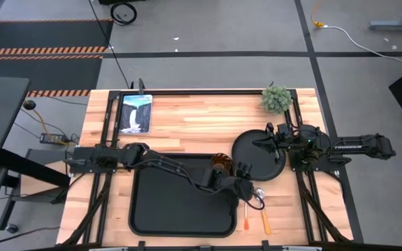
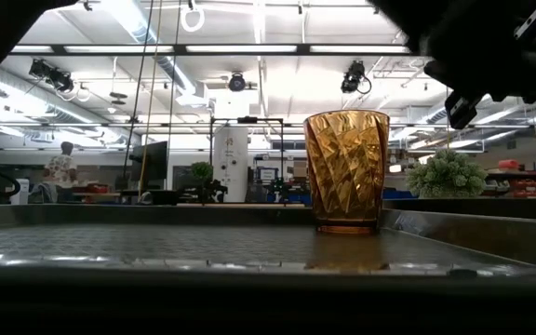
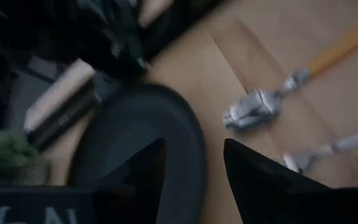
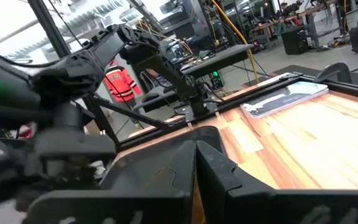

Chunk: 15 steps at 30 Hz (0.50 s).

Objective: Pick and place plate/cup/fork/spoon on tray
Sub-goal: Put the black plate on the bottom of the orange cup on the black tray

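The tray (image 1: 180,202), the largest item, is seen lying at the near middle of the table (image 1: 201,115), and only the cup (image 1: 219,164) is stood on it, upright at its far right corner. The plate (image 1: 257,155) is set on the bare wood just beside the tray's right edge, not yet loaded. The spoon (image 1: 259,193) and the fork (image 1: 245,213) are laid on the wood near the tray's front right corner, handles toward the table's near edge.

The step in hand is judged to be the fetching of the cutlery or the plate. The left gripper (image 1: 245,187) is reached across the tray to its right edge, its fingers (image 3: 263,186) spread with nothing between them, the plate's rim and the spoon's bowl (image 3: 253,111) lying ahead. The right gripper (image 1: 269,145) is held over the plate's far side; whether its fingers are parted cannot be told. A descent and a firm pinch on the plate's rim are likely called for next.

The surface is pale butcher-block wood, on which a small potted plant (image 1: 276,98) and a picture card (image 1: 135,113) are also kept. Beyond it a workshop with ceiling lights is seen, where a person (image 2: 61,169) is stood far off.
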### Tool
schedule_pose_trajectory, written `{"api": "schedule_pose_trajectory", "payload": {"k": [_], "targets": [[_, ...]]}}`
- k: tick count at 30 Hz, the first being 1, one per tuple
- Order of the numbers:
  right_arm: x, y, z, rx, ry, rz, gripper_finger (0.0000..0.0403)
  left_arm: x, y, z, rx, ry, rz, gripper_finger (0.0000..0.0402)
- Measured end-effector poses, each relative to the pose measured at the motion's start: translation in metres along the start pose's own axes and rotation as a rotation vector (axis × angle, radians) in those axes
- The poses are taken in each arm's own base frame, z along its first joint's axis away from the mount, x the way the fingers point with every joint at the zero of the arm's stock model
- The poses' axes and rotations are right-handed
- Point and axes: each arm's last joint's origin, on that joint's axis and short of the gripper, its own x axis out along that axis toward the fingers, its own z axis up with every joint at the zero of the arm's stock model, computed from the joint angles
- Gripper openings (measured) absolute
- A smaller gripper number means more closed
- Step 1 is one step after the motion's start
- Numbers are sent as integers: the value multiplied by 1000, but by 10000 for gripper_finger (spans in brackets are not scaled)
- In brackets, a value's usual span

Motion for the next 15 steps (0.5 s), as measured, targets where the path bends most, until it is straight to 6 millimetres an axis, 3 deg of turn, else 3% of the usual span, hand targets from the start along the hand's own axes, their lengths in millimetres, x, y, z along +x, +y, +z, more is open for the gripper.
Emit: {"api": "schedule_pose_trajectory", "payload": {"k": [7, 11, 15], "targets": [[0, 0, 0, 0, -1, 0, 20, -5, 15, 21, 1, -142, 35, 170], [0, 0, 0, -1, -5, 2, 20, 12, 18, 8, -20, -112, 25, 159], [0, 0, 1, -1, -10, 1, 20, 30, 3, -7, 30, -45, 1, 141]]}}
